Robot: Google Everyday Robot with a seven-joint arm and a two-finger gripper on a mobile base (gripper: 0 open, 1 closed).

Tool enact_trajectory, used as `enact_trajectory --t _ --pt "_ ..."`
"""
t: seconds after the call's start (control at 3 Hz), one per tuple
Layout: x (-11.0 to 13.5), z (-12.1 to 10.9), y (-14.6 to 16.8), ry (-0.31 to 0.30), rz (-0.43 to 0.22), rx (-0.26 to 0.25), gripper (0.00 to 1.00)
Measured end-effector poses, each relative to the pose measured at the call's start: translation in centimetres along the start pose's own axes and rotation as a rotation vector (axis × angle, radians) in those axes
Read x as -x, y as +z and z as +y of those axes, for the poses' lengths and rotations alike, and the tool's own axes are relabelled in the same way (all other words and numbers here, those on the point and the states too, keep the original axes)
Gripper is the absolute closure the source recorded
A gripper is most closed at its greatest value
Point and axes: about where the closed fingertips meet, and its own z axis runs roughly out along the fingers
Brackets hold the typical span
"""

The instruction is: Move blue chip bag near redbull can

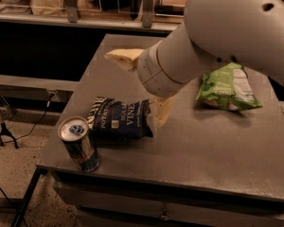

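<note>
Blue chip bag (pixel 118 119) lies flat on the table (pixel 203 145) toward the front-left corner, its left end just beside the redbull can (pixel 79 143), maybe touching; can't tell from this angle. Can stands upright right at the front-left corner, close to both edges. Gripper (pixel 133 90) hangs over the bag's right half with fingers spread wide apart, clamped on nothing: one finger sits up toward the back-left of the tabletop, clear of everything, the other is down at the bag's right end and looks in contact with the foil. Placement looks essentially done, judging by how close bag and can are. Main risk: that lower finger snags the crinkled edge on the way out and drags the bag back toward the middle, opening the gap. Second risk: any sideways sweep toward the left edge shoves the bag into the can; it's slim and tall and sits at the corner, so it would tip or go off the table. A straight lift looks safest to me. Light green chip bag (pixel 227 86) sits near the right edge, well apart from both, partly under the arm, not in the way. Nothing lies between bag and can. The big arm link blocks the view of the table's back-right area, so can't say what's there.
</note>
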Motion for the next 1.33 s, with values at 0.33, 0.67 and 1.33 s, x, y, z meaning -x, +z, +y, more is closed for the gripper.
enact_trajectory --t 0.33,0.67,1.33 --pt "-1.1 1.0 -3.0 0.012 0.047 -0.025 0.0" --pt "-3.4 2.0 -7.5 0.025 0.104 -0.054 0.0" --pt "-6.0 2.5 -11.4 0.129 0.122 -0.087 0.0"
